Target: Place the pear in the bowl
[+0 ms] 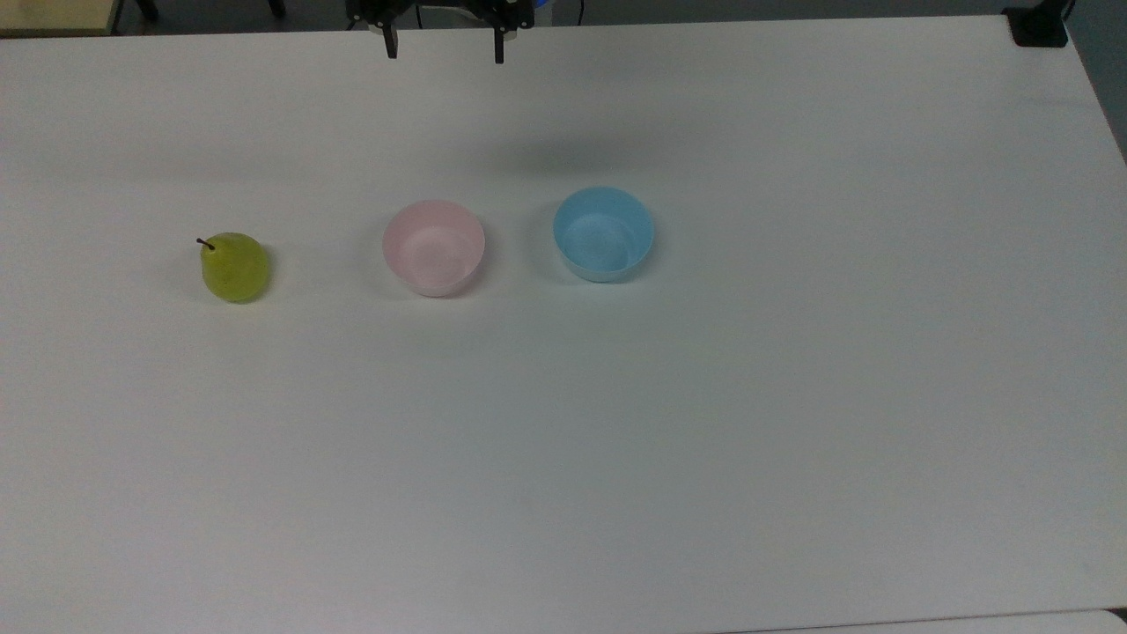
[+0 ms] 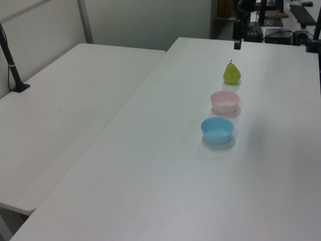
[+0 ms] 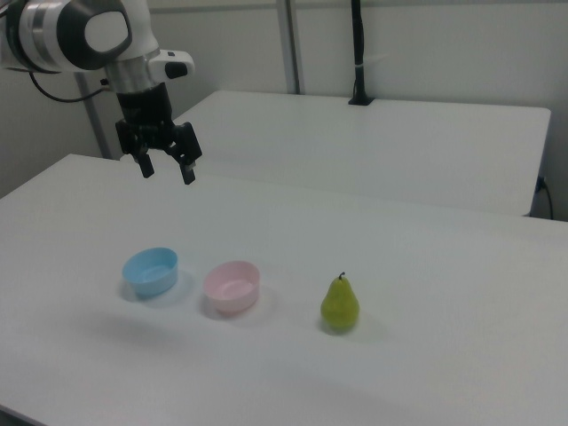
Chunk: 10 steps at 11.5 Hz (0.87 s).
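Yellow-green pear upright on white table, toward top view's left edge, well apart from pale pink bowl; light blue bowl just beyond. Gripper high above far edge, fingers apart, empty. Likely light, rigid, smooth; best grasped across wide lower body, below stem.

Two white tables — pale wall behind.

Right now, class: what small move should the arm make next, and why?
Probably carry the open pincer across to above the pear. The pear stands untouched on the table, beside the pink bowl, and the pincer hangs high, far from both.
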Each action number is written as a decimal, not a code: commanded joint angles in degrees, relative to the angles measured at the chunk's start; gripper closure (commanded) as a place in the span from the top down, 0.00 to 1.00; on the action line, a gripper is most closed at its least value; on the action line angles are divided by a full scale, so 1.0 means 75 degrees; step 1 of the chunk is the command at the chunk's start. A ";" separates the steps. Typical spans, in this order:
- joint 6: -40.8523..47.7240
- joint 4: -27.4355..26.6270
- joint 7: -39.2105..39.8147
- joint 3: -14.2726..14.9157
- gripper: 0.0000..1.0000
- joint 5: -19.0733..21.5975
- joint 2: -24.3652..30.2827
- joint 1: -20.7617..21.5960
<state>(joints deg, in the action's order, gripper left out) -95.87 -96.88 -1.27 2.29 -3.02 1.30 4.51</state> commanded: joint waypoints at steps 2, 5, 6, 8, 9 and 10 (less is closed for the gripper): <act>-0.0060 0.0060 0.1185 0.0129 1.00 0.0157 -0.0009 -0.0458; -0.0493 0.0073 0.1983 0.0129 1.00 0.0169 -0.0172 -0.1266; -0.0680 0.0061 0.2195 0.0129 1.00 0.0180 -0.0243 -0.1478; -0.1055 0.0061 0.2663 0.0140 1.00 0.0157 -0.0675 -0.1888; -0.1370 0.0061 0.2898 0.0140 1.00 0.0134 -0.0933 -0.2111; -0.1686 0.0050 0.3039 0.0140 1.00 0.0134 -0.1225 -0.2380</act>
<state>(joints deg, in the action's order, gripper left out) -103.77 -96.75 17.67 3.32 -3.01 -3.48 -9.96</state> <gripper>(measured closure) 0.000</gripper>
